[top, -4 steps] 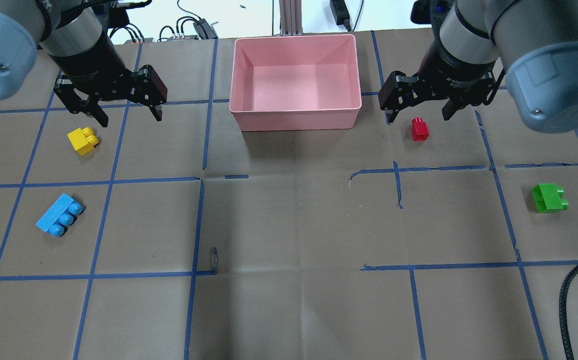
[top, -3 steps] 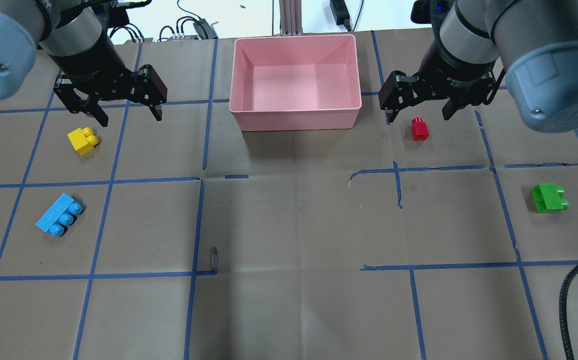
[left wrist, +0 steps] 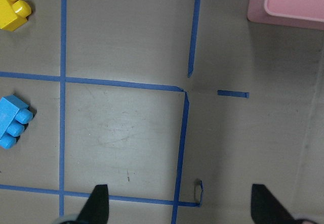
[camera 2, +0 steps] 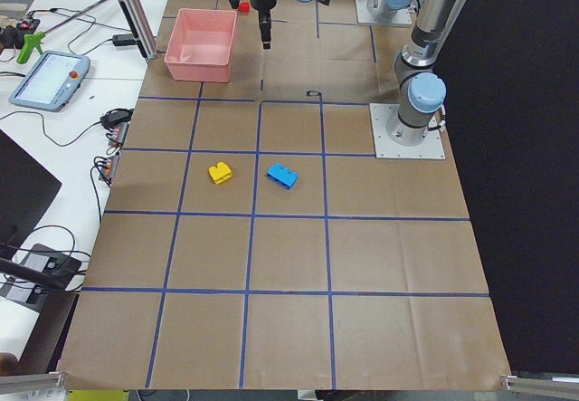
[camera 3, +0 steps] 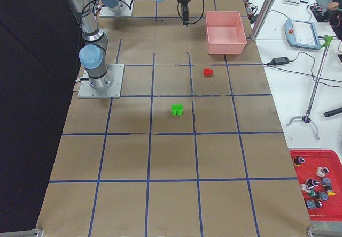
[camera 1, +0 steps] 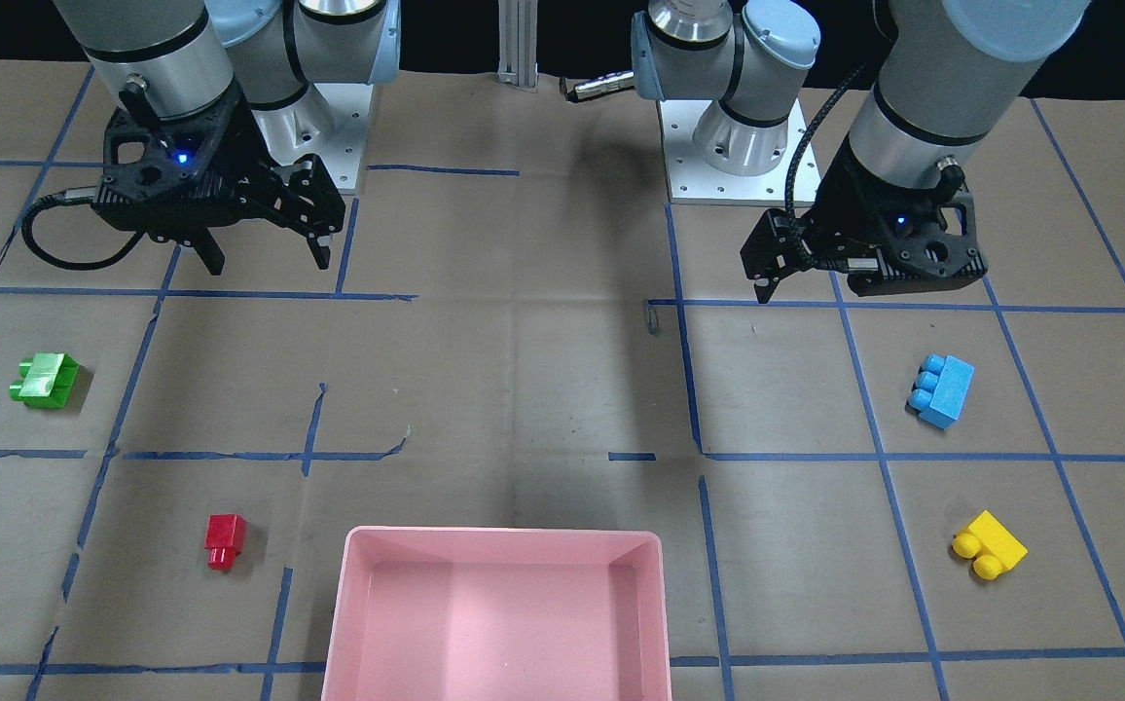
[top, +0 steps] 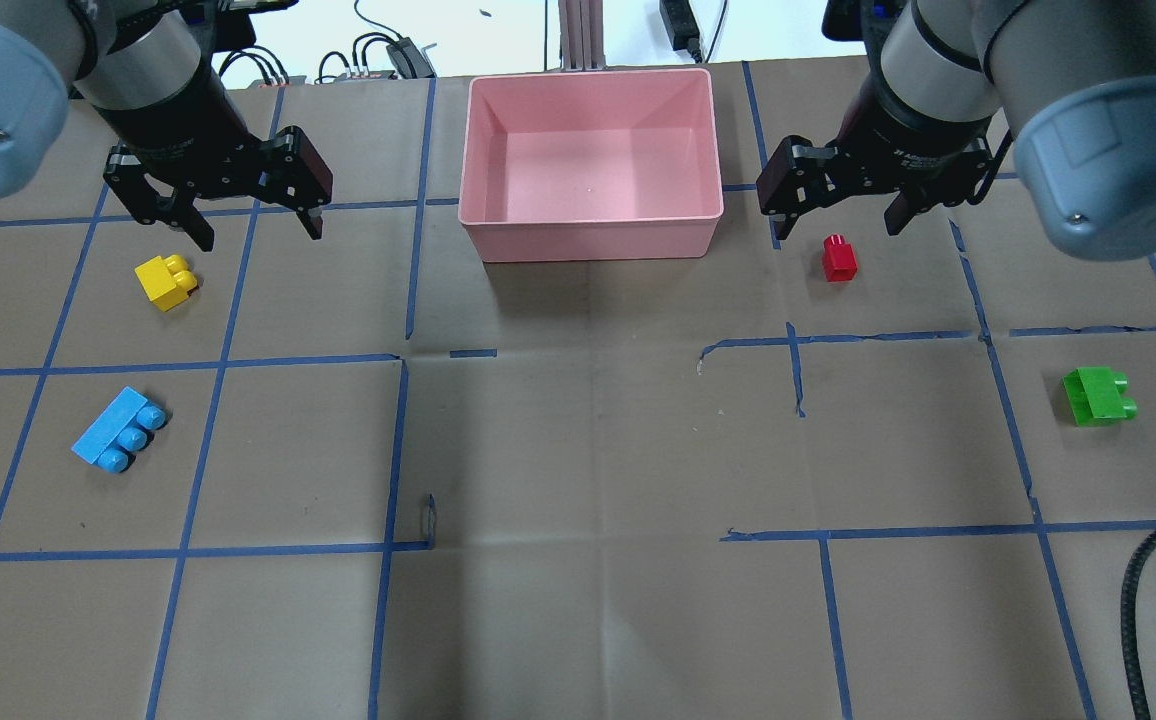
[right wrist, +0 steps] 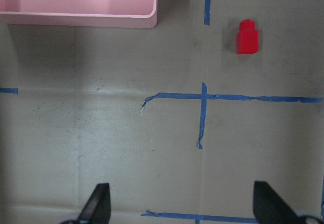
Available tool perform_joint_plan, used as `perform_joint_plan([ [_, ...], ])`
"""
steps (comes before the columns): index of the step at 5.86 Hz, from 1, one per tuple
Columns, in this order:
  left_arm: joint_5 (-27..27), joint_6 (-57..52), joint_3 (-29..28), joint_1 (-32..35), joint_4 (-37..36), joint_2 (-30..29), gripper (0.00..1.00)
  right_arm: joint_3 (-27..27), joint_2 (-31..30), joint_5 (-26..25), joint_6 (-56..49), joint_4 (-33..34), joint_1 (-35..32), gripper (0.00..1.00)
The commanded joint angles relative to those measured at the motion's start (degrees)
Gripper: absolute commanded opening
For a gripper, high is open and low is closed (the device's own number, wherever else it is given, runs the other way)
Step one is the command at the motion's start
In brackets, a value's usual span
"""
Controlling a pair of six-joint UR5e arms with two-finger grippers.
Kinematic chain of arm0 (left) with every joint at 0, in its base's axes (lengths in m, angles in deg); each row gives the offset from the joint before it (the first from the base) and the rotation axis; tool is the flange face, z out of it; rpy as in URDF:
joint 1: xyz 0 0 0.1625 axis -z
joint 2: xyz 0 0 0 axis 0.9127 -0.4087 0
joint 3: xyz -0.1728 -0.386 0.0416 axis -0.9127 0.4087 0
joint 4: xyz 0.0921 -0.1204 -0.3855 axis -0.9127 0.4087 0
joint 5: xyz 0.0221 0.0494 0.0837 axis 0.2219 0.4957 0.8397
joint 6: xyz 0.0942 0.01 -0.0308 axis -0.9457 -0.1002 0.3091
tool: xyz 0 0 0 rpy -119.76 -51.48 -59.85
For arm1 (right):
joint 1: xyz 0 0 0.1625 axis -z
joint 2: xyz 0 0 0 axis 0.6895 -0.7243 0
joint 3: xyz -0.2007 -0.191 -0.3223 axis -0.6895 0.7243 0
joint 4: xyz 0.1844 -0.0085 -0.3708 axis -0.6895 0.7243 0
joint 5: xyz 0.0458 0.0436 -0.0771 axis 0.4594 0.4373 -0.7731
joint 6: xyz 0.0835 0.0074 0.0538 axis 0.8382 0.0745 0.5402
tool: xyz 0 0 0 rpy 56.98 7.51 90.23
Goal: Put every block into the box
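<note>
The pink box (top: 588, 238) stands empty at the far middle of the table. The yellow block (top: 166, 280) and the light blue block (top: 120, 443) lie on the left. The small red block (top: 839, 258) lies right of the box, and the green block (top: 1098, 396) lies further right. My left gripper (top: 258, 235) is open and empty, hovering just beyond and to the right of the yellow block. My right gripper (top: 835, 230) is open and empty, hovering above the red block's far side. The left wrist view shows the yellow block (left wrist: 12, 12) and the blue block (left wrist: 12, 128). The right wrist view shows the red block (right wrist: 247, 37).
Blue tape lines grid the brown table. A black cable (top: 1138, 600) curls in at the near right corner. Cables and devices lie beyond the far edge (top: 388, 50). The two arm bases (camera 1: 738, 146) stand on the robot's side.
Both grippers have stayed in place. The blocks and the box have not moved.
</note>
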Motion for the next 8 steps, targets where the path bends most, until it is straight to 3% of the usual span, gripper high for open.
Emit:
perform_joint_plan([
  [1, 0.0, -0.2, -0.3, -0.1, -0.2, -0.5, 1.00, -0.3, 0.1, 0.0, 0.1, 0.0, 0.0, 1.00],
  [3, 0.0, 0.0, -0.2, -0.1, -0.2, 0.3, 1.00, -0.4, 0.4, 0.0, -0.8, 0.2, 0.5, 1.00],
  [4, 0.3, 0.0, -0.3, -0.1, 0.0, 0.7, 1.00, -0.5, 0.4, -0.3, -6.3, 0.3, 2.4, 1.00],
  [7, 1.6, -3.2, 0.3, -1.9, 0.3, 0.5, 1.00, -0.9, 0.4, -1.2, -19.8, 3.3, 15.4, 1.00],
  [8, 4.4, -8.9, 0.4, -7.9, 0.1, 0.5, 1.00, -1.4, 1.1, -1.6, -24.6, 3.4, 17.9, 1.00],
])
